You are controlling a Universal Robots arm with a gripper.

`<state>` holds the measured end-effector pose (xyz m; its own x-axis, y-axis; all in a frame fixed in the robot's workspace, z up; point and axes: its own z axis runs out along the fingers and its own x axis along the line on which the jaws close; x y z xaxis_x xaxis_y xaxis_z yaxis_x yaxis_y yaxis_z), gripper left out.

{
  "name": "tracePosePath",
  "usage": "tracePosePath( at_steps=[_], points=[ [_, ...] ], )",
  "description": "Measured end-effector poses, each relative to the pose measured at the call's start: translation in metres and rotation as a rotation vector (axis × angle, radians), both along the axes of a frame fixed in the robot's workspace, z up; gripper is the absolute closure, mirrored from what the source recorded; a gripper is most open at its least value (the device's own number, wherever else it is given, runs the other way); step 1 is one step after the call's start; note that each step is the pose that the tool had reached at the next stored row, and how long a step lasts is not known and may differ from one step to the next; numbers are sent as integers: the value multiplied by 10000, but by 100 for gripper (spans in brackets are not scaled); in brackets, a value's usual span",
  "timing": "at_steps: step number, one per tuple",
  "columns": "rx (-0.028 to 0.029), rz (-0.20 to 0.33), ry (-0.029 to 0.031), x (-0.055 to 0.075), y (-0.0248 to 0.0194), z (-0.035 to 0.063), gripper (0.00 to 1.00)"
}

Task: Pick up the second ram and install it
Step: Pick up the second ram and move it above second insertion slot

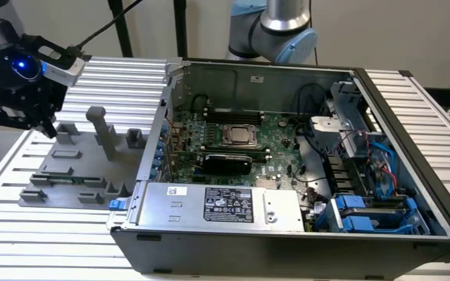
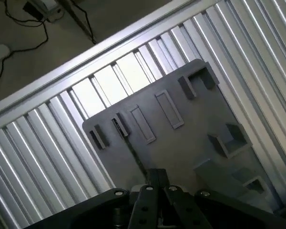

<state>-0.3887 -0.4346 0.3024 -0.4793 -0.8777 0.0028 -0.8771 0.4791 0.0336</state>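
Closed claw (image 2: 158, 177), ram (image 1: 72, 180) in grey fixture (image 1: 84, 163), slatted metal table (image 1: 45, 239), plain wall (image 1: 389, 35)

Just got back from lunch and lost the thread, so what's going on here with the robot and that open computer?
The arm's claw hangs over the grey fixture plate, beside the open computer case. The second ram, a thin green stick, sits in the plate's holders, so it isn't installed yet.
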Motion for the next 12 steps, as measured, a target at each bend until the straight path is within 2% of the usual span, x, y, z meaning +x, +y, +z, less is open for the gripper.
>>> tracePosePath(
  at_steps=[12],
  points=[
    [-47,2171,-36,0,0,-94,100]
  ],
)
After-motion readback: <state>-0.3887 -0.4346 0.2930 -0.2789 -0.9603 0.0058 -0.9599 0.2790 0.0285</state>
